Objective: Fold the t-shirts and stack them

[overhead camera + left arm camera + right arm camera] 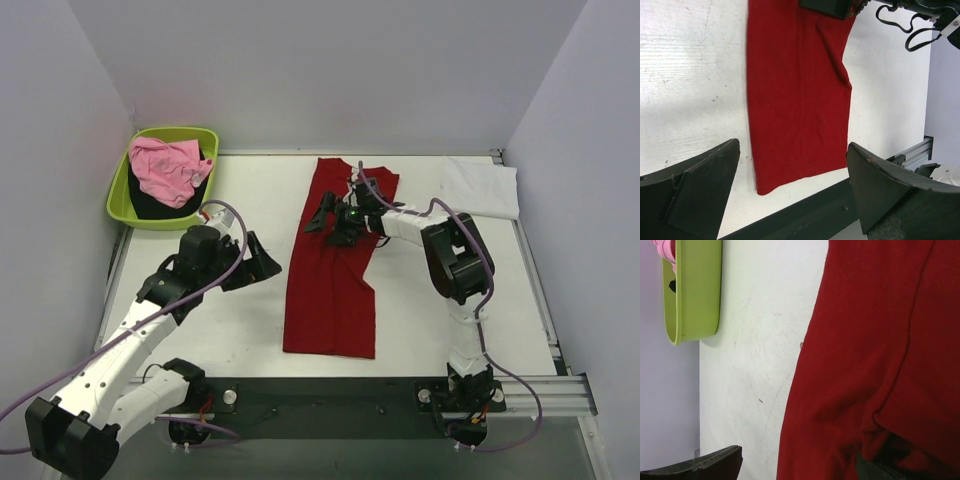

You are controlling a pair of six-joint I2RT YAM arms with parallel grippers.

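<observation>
The deep red t-shirt (330, 290) lies flat in the table's middle as a long narrow strip, and also shows in the left wrist view (795, 90) and the right wrist view (875, 340). My right gripper (331, 224) hovers over its upper half, jaws wide apart (800, 467), with one finger (880, 471) partly under a raised red fold. My left gripper (268, 262) is open and empty (795, 200) just left of the shirt. The white t-shirt (482, 187) lies at the far right. The pink t-shirt (168, 167) rests on the black one (155, 206) in the tub.
The lime-green tub (122, 196) stands at the far left corner and shows in the right wrist view (695, 290). The white table (240, 325) ends at a dark metal rail (330, 395) in front. Grey walls close in on three sides.
</observation>
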